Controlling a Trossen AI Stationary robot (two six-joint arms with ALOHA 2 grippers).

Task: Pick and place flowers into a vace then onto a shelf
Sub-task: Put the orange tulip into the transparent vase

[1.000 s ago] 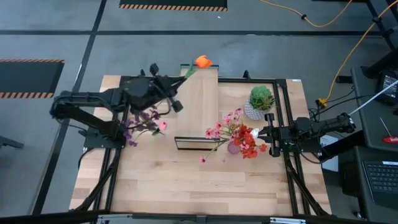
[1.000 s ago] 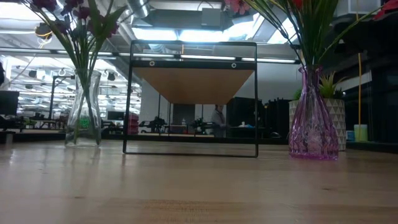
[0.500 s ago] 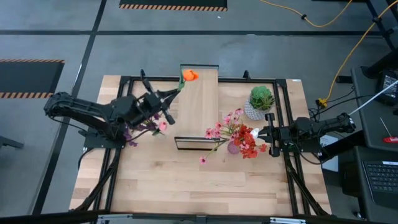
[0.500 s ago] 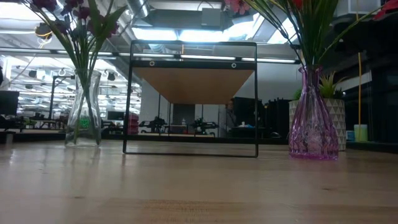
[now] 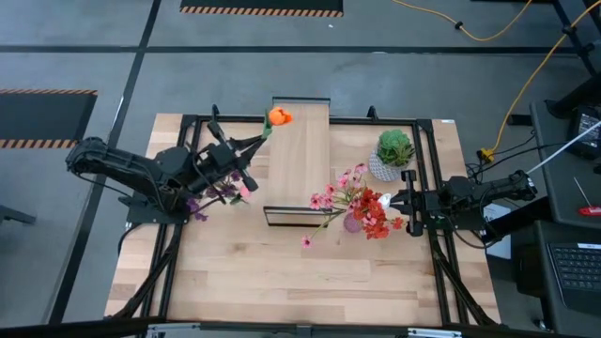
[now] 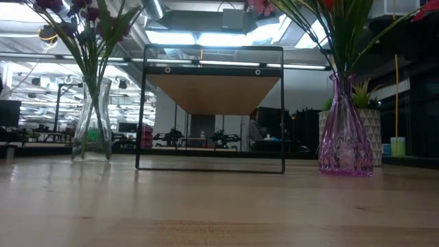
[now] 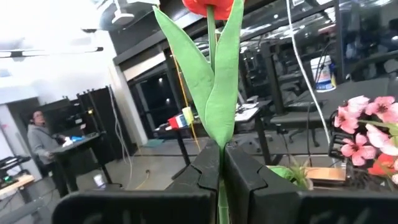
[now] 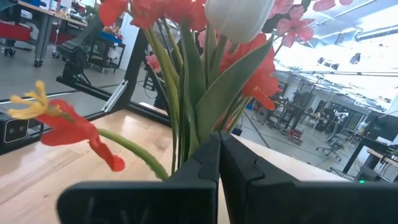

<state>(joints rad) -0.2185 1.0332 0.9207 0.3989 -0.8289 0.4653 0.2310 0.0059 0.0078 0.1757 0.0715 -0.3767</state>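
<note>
My left gripper point(image 5: 246, 148) hovers over the table's far left, shut on an orange tulip point(image 5: 279, 116) whose bloom hangs by the far left corner of the light-wood shelf point(image 5: 302, 160). Just near of it stands a clear vase point(image 6: 92, 130) with purple and pink flowers point(image 5: 218, 188). A purple vase point(image 6: 345, 137) with pink and red flowers point(image 5: 362, 205) stands right of the shelf's near end. My right gripper point(image 5: 402, 201) waits shut beside those blooms, and I cannot tell whether it touches them. My left gripper pinches the tulip's green stem point(image 7: 218, 144) between its two fingers, just below the base of the long leaves. The fingers lie about level, pointing toward the table's far right, and the stem runs up between them. Leaves and bloom point(image 7: 211, 6) stick out past the fingertips, clear of everything.
A round green plant in a white pot point(image 5: 392, 155) stands at the far right, next to the shelf. A dark metal frame point(image 5: 427, 169) borders the tabletop. The near half of the wooden table point(image 5: 300, 282) is bare.
My left gripper has drawn back toward the table's left edge, carrying the orange tulip. The bloom has come from beyond the shelf's far end to its far left corner.
</note>
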